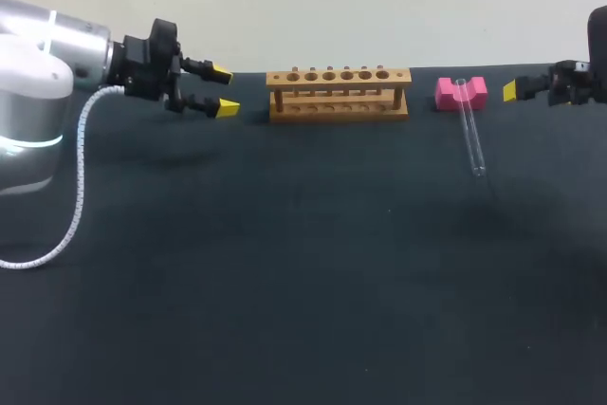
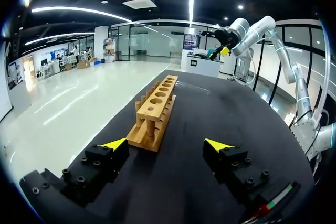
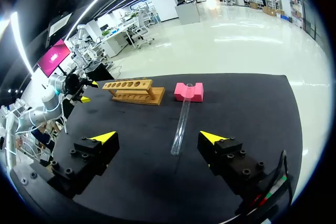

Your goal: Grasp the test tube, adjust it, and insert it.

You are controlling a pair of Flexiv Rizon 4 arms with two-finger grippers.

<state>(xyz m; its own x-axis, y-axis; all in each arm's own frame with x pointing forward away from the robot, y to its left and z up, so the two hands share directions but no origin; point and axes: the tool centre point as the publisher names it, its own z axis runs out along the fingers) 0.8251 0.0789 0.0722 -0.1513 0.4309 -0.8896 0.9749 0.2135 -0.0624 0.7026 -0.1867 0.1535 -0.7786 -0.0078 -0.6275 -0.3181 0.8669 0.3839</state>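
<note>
While left pincer [image 1: 225, 90] gapes, tube [image 1: 470, 135] rests on block [image 1: 446, 94].

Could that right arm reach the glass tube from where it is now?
Probably yes: the tube lies just ahead of the open right gripper, one end on the pink block, nothing between them.

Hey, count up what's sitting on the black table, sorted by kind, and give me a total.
wooden rack: 1
pink block: 1
glass test tube: 1
Total: 3
</note>
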